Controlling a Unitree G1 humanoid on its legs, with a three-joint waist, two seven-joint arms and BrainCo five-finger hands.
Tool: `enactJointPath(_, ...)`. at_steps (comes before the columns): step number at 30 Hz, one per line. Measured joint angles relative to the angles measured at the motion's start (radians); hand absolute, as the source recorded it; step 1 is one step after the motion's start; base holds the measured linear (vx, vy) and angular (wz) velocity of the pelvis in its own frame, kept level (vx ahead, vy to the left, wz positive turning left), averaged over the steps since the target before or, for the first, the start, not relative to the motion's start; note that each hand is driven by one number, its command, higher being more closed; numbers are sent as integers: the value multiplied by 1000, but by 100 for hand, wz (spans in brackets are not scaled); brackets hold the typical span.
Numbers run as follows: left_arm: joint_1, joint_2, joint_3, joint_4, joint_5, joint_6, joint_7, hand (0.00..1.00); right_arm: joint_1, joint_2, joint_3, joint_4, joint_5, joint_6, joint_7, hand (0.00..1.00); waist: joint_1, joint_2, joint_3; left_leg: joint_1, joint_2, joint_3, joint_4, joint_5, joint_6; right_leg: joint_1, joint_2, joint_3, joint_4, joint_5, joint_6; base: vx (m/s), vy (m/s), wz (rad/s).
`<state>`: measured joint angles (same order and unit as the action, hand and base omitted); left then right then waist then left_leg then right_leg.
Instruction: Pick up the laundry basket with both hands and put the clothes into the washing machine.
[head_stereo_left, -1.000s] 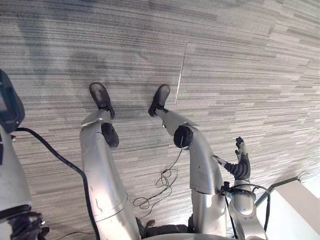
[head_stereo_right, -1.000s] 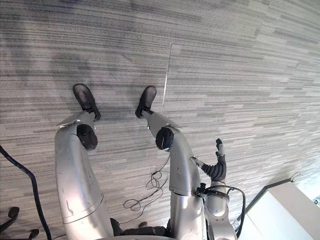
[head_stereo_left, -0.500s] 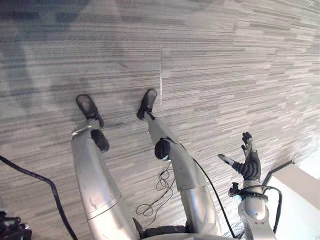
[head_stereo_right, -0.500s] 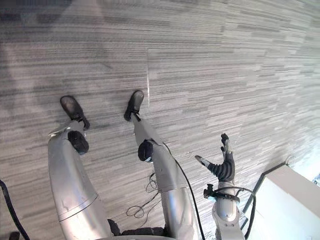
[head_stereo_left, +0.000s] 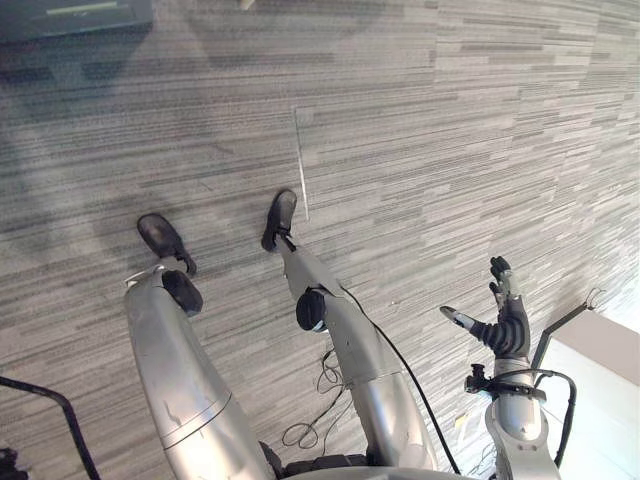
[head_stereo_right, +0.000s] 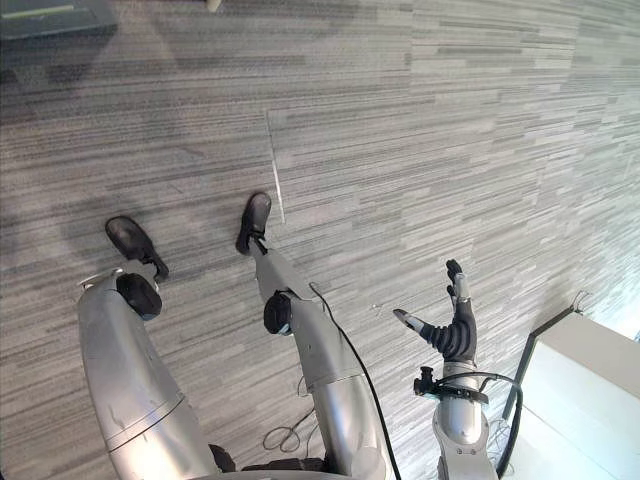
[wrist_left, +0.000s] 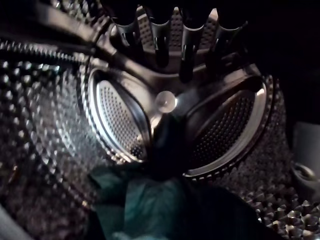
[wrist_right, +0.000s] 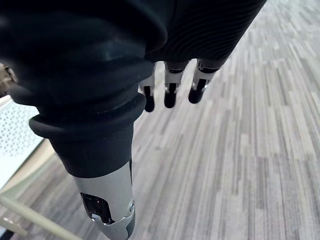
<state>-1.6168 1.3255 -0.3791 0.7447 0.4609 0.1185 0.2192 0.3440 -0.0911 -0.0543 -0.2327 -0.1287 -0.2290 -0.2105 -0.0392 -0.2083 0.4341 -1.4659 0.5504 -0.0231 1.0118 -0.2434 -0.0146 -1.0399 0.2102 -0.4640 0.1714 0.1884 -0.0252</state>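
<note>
My left hand (wrist_left: 187, 50) reaches into the washing machine's steel drum (wrist_left: 60, 125), its fingers straight and open with nothing in them. A dark teal cloth (wrist_left: 145, 205) lies at the bottom of the drum below the fingers, apart from them. My right hand (head_stereo_left: 507, 330) hangs over the striped grey floor at the lower right, open, thumb spread, holding nothing. The right wrist view shows its fingers (wrist_right: 170, 92) straight above the floor.
A white flat-topped thing (head_stereo_left: 610, 350) stands at the lower right, just beside my right hand. A white perforated panel (wrist_right: 15, 132) with a pale frame shows beside the right wrist. A dark panel (head_stereo_left: 70, 15) lies at the far left.
The camera has swung, so the whole floor picture has shifted. My left arm has left the eye views' left edge. My right hand has risen a little.
</note>
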Motion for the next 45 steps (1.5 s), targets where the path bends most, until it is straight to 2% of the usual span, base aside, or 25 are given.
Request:
enactJointPath(2,36,0,41,7,-36,-2,-11,0,0,0,5,0,0,4,1,0,0,-1,-4,4,6,2,1,-1,-1,2,4,3,1,0,0,-17,-20,-6)
enactJointPath(3,86,0,110,14,-62,-3,-29,0,0,-1,15,1,0,14,13,0,2,-1,-4,11,11,2,1,-1,-2,6,8,7,4,2,2,-18,-21,-3)
enactJointPath(4,98,0,127,14,-63,-4,-31,0,0,-1,17,1,0,16,16,0,2,-1,-4,13,12,1,1,-1,-2,8,10,8,4,2,2,-22,-23,-4)
enactJointPath(5,165,0,215,16,-63,-5,-41,0,0,-3,28,1,0,20,27,0,2,-1,-4,24,20,4,2,-1,-2,16,15,14,5,2,1,0,0,0)
enactJointPath(7,233,-7,270,17,-80,-4,-44,0,0,-7,37,3,0,20,41,0,5,-1,-4,46,26,12,-1,-2,-5,31,17,20,5,1,0,-7,0,3)
enactJointPath(12,439,-120,446,2,-156,-14,-40,0,-1,-40,66,42,0,21,40,0,25,5,-19,115,25,42,-26,-4,-14,72,12,39,5,-4,-7,-8,21,9)
enactJointPath(13,501,-171,497,-2,-166,-18,-39,0,-1,-42,66,64,-1,22,40,0,28,5,-37,126,22,49,-35,-2,-17,74,8,40,6,-6,-10,3,29,15)
enactJointPath(16,650,-298,636,-8,-182,-23,-20,0,-4,-47,76,105,-17,28,37,0,32,6,-40,186,6,66,-75,-3,-33,114,-3,48,-4,-14,-19,25,27,26)
enactJointPath(19,825,-461,796,-10,-214,-28,-9,0,-7,-47,94,143,-42,43,37,0,56,6,-40,281,2,87,-115,5,-51,188,-3,54,-19,-27,-37,78,16,29)
enactJointPath(22,1014,-617,945,-10,-236,-29,18,0,-24,-46,94,166,-64,52,37,0,70,6,-40,394,-8,108,-160,15,-72,269,-5,59,-17,-55,-75,142,11,31)
enactJointPath(24,1112,-716,979,-10,-255,-32,28,0,-32,-46,94,176,-77,61,37,0,86,8,-39,472,-13,120,-189,18,-85,326,-5,62,-12,-75,-94,167,13,34)
enactJointPath(26,1209,-809,977,-27,-255,-37,41,0,-34,-46,89,177,-79,62,37,0,104,18,-45,544,-24,128,-219,20,-93,375,-14,61,8,-107,-99,185,18,40)
enactJointPath(28,1333,-933,951,-83,-252,-40,54,0,-36,-47,76,181,-87,64,37,0,114,45,-68,624,-45,141,-257,25,-102,424,-32,59,30,-136,-101,190,41,40)
enactJointPath(30,1525,-1096,852,-258,-252,-49,72,0,-50,-47,55,234,-110,64,38,0,117,95,-103,727,-62,164,-290,21,-110,503,-52,58,42,-167,-94,178,72,35)
enactJointPath(31,1574,-1133,812,-311,-252,-55,72,0,-52,-47,48,257,-112,66,38,0,118,110,-111,757,-67,168,-301,19,-112,526,-57,60,43,-176,-86,191,114,36)
enactJointPath(32,1690,-1208,700,-434,-254,-81,72,0,-55,-47,38,315,-118,84,37,0,122,139,-137,832,-83,185,-329,13,-109,579,-73,65,47,-197,-75,117,79,27)
enactJointPath(35,1819,-1267,537,-560,-288,-152,62,0,-60,-44,36,398,-118,87,33,0,131,170,-183,936,-106,224,-372,4,-108,635,-100,83,73,-232,-51,133,81,13)
enactJointPath(37,1858,-1283,427,-591,-394,-217,38,0,-88,-31,45,480,-118,87,-2,0,130,184,-204,1018,-140,241,-403,-3,-117,661,-138,95,141,-282,-35,63,29,9)
enactJointPath(38,1863,-1289,385,-591,-468,-246,25,0,-122,-22,57,533,-118,91,-16,0,124,183,-207,1072,-156,257,-422,-6,-120,677,-167,83,179,-331,-37,38,15,2)
enactJointPath(39,1864,-1290,370,-590,-513,-255,17,0,-137,-15,58,550,-118,96,-26,0,118,182,-207,1098,-167,260,-440,-6,-120,693,-188,58,190,-350,-22,96,8,-6)
enactJointPath(40,1872,-1291,349,-586,-590,-272,3,0,-164,-3,59,569,-118,100,-39,0,110,181,-211,1152,-179,268,-488,-3,-121,724,-240,-4,225,-388,-12,97,-1,-15)
enactJointPath(41,1881,-1290,321,-586,-660,-291,-4,0,-180,1,56,561,-118,98,-57,0,102,177,-217,1190,-186,288,-493,-3,-120,725,-304,-23,297,-410,-43,107,-9,-18)
enactJointPath(42,1881,-1282,309,-586,-697,-295,-6,0,-186,3,52,561,-118,99,-67,0,100,171,-226,1202,-187,295,-484,-8,-123,727,-332,-37,322,-407,-35,81,-18,-16)
enactJointPath(44,1878,-1262,267,-566,-840,-316,-41,0,-196,10,15,536,-118,103,-104,0,85,190,-261,1224,-179,268,-499,-9,-146,761,-303,-50,303,-404,-35,184,-83,-9)
enactJointPath(45,1875,-1262,254,-557,-857,-322,-48,0,-199,14,1,514,-118,105,-116,0,80,191,-264,1241,-179,274,-521,0,-159,769,-298,-46,297,-404,-36,211,-111,-11)
